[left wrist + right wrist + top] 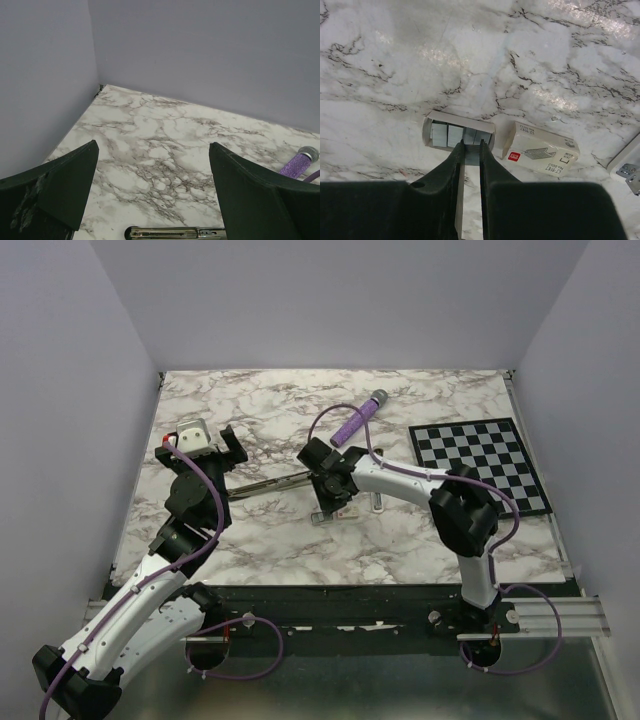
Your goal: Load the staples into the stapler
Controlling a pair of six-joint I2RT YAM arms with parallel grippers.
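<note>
A white marble-patterned counter [260,540] with grey veins sits boxed in by 3 plain lilac-grey walls [330,300]. A black-and-white checkerboard [480,465] lies flat at its right side. A purple cylinder [355,422] with a grey tip lies just off the checkerboard's far left corner. The stapler [270,483] lies further left of the checkerboard, its thin metal rail stretched out between the 2 arms.

The staples [447,136] are left of the checkerboard and slightly nearer the arm bases. They are small grey blocks lying side by side in an open cream tray [460,118]. Their cream box [542,150], with a red label, lies on the counter on the side of the tray towards the checkerboard, close by but apart.

The right arm reaches leftward from the checkerboard with its elbow bent and its wrist tipped down. The right tool [471,144] has its fingers drawn narrow on either side of 1 grey block at the tray's edge; I cannot tell whether they pinch it. The left arm stretches forward, far left of the checkerboard. The left tool [152,150] is spread wide and released above the stapler's rail.
</note>
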